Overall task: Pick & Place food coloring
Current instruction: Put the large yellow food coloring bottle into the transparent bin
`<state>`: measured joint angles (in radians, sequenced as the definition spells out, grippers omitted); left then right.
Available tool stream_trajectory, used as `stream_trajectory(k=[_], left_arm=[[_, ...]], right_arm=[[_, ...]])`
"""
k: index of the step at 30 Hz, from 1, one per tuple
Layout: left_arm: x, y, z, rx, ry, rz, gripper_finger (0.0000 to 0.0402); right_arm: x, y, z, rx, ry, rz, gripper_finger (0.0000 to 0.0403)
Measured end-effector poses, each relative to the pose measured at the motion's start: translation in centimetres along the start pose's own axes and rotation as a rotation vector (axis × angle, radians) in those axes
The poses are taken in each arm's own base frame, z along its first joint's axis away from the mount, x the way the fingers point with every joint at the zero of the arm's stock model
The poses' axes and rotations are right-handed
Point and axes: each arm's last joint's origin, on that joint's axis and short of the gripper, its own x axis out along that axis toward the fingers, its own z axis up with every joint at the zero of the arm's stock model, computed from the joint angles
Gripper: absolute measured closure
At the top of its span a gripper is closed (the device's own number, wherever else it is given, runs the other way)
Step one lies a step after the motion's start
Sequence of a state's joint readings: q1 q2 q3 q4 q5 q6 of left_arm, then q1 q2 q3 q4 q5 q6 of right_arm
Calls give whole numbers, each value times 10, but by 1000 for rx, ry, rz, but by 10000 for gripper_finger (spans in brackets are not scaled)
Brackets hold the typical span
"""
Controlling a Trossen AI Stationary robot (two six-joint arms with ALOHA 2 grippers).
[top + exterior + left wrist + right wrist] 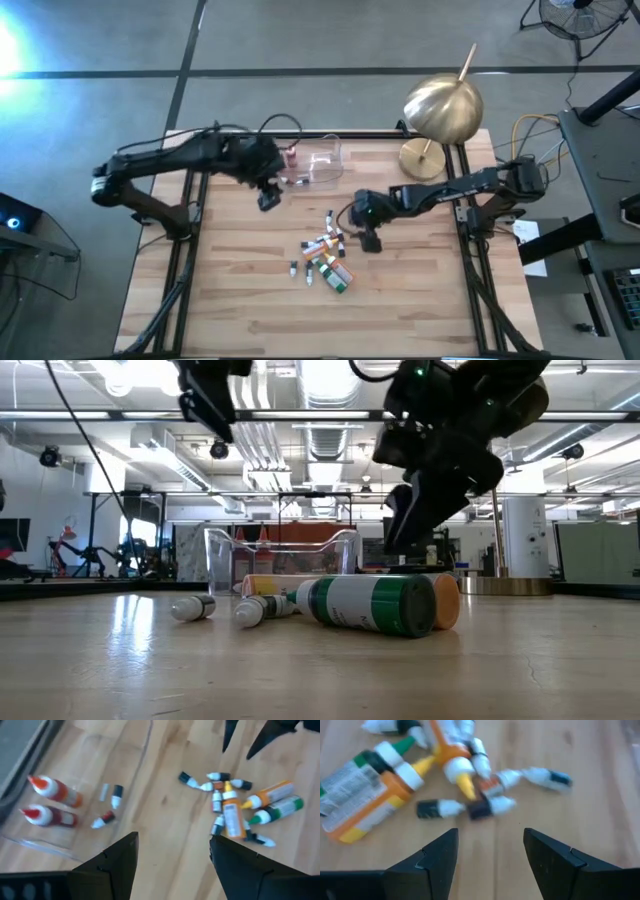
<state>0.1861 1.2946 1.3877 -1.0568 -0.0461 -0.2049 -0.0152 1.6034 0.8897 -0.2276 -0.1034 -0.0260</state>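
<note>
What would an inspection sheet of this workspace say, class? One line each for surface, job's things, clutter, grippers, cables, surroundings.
Surface: wooden table.
Job's things: food coloring bottles heaped mid-table; several lie in the clear tray.
Clutter: brass lamp at the far edge.
Grippers: left gripper open, beside the tray; right gripper open, over the heap's edge.
Cables: yellow cables off the right side.
Surroundings: fan on the floor.

The right gripper (490, 857) hangs with fingers (427, 865) spread apart and empty above the wooden table (600, 825). Ahead of it the food coloring (485, 785) lies in a loose heap: small white-capped bottles, touching an orange bottle (370, 812) and a green bottle (362, 765) lying side by side.
</note>
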Motion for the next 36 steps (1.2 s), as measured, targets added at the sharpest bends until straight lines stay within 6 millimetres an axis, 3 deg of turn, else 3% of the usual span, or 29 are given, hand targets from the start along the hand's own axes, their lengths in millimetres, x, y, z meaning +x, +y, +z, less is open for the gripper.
stream_trajectory(k=[7, 14, 25, 30, 36], left_arm=[[-2, -7, -39, -55, -138, -61, 183], [-6, -4, -65, -64, -162, -86, 184], [-18, 0, -76, -40, -196, -94, 184], [-19, 1, -77, -14, -194, -90, 184], [-19, 1, -78, 7, -186, -85, 184]], right_arm=[[23, 21, 23, -138, 7, -42, 184], [58, 22, 41, -149, 94, -52, 184], [89, 30, 63, -135, 296, -41, 184], [91, 37, 71, -159, 272, -34, 186], [91, 35, 67, -171, 312, -53, 216]])
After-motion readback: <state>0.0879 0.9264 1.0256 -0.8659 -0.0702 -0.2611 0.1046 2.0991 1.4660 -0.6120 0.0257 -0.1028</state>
